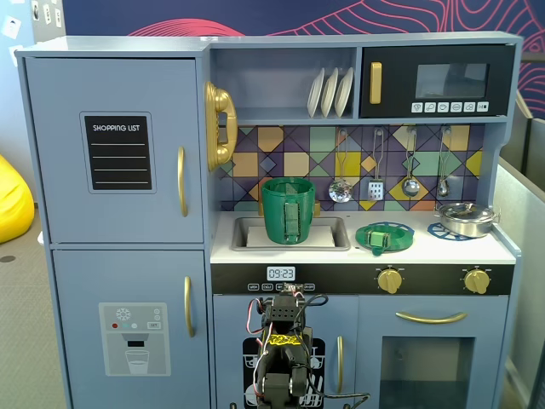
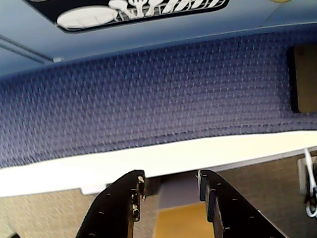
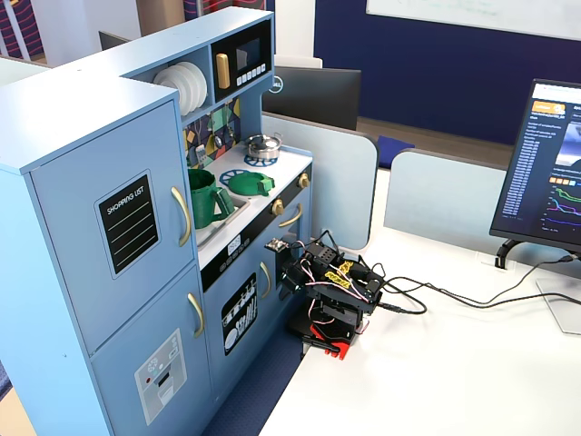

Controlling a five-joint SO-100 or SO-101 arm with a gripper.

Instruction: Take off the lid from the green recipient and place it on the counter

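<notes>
You get bright, even indoor light and sharp detail in both fixed views, while your wrist view looks softly blurred.

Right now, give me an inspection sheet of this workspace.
Surface: white counter, with a sink at its left in a fixed view.
Job's things: green recipient upright in the sink, open-topped; lid flat on the counter to its right, apart.
Clutter: metal pan on the right burner ring; plates and hanging utensils above.
End effector: open, empty, low in front of the cabinet.
Cables: black leads across the desk.
Surroundings: monitor, partitions.
</notes>
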